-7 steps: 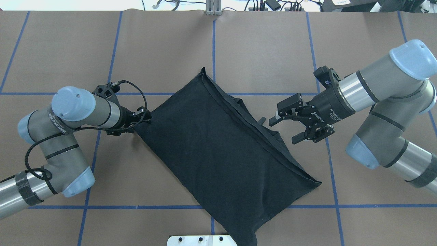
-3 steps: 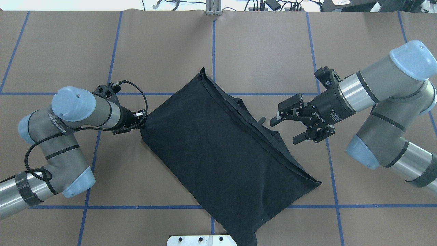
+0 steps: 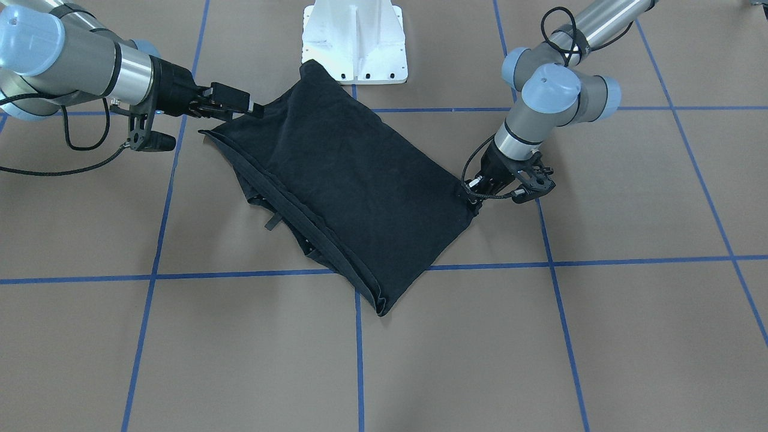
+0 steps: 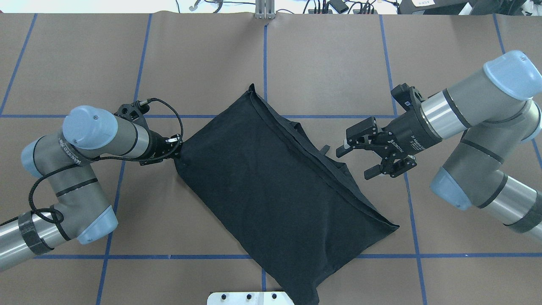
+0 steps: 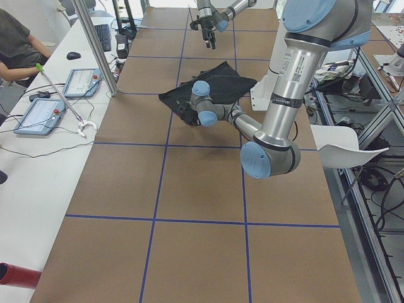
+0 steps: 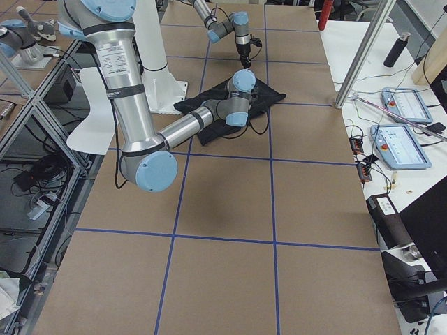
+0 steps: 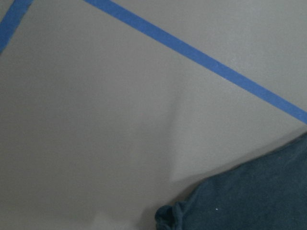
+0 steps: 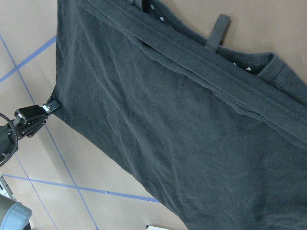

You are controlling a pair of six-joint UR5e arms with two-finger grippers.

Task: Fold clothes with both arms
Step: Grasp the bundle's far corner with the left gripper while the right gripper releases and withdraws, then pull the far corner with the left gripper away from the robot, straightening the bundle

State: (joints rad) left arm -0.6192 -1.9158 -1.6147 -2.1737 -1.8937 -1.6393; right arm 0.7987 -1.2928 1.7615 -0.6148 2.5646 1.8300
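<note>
1. T-shirt (image 3: 348, 180), front-facing view: I see it folded into a black oblong. It lies slantwise on the brown table (image 3: 600, 336), plain side up, with one corner against the white pedestal base (image 3: 354, 36). My left gripper (image 3: 474, 193) sits low at the pointed corner on the view's right, closed on the fabric. My right gripper (image 3: 246, 103) is at the opposite side, spread wide and holding nothing.
2. Overhead view: the shirt runs diagonally across the middle, and its near corner overlaps the base plate. The left gripper pinches the corner at the view's left, where the cloth draws to a point. The right gripper hangs just beside the layered edge, apart from it. A small black tab (image 4: 325, 149) pokes out there.
3. Left-end view: the shirt lies beyond my near left arm. I cannot tell either gripper's state from here.
4. Right-end view: the near right arm reaches over the shirt. I cannot tell the grippers' states from here either.
5. Left wrist view: a bunched black corner fills the lower right, beside a blue tape line (image 7: 201, 55). No fingers are in view.
6. Right wrist view: the shirt fills most of the frame, hems and tab at the top. The left gripper's tip touches the shirt's left corner.
</note>
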